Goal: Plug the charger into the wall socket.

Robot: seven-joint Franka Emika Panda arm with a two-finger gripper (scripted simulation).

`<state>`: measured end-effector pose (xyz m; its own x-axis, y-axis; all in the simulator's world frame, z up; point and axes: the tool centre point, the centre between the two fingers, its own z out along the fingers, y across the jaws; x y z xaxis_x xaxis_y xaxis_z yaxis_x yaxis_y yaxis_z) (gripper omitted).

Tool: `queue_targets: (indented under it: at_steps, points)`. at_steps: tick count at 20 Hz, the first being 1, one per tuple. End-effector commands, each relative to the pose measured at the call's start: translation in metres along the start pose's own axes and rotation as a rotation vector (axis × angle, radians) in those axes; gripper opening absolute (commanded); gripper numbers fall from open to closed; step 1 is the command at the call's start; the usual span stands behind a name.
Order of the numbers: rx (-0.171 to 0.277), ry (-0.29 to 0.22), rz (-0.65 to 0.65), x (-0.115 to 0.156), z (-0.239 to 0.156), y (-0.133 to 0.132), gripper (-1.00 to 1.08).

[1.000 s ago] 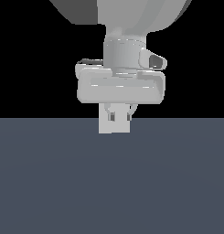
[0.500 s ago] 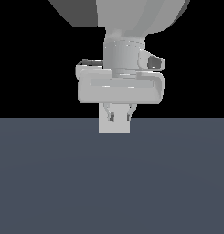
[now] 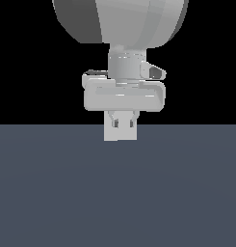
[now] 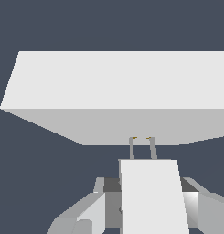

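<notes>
In the wrist view my gripper (image 4: 149,203) is shut on the charger (image 4: 152,192), an off-white block held between the two fingers (image 4: 88,212). Two thin prongs (image 4: 143,147) stick out of its front and point at the wall socket (image 4: 122,87), a large off-white slab just ahead. The prong tips reach the socket's lower face; whether they are inside it I cannot tell. In the exterior view the gripper (image 3: 123,123) hangs below the hand (image 3: 123,96), in front of a white square, the socket (image 3: 120,134). The charger cannot be told apart from it there.
A dark grey-blue floor (image 3: 114,193) fills the lower half of the exterior view and lies around the socket in the wrist view (image 4: 40,173). A large grey arm link (image 3: 124,21) fills the top of the exterior view.
The hand looks slightly smaller and a little lower than a second ago, as if edging away from the camera. The grip on the charger is unchanged.
</notes>
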<state>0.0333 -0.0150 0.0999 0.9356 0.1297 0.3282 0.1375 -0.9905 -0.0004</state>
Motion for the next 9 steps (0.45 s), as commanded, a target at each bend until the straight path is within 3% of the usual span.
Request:
queue_targets:
  at_steps: [1,9]
  points:
    - [0.000,0.000,0.000,0.0072,0.0023,0.0001,-1.00]
    - [0.000,0.000,-0.001,0.0134,0.0047,0.0002,-1.00]
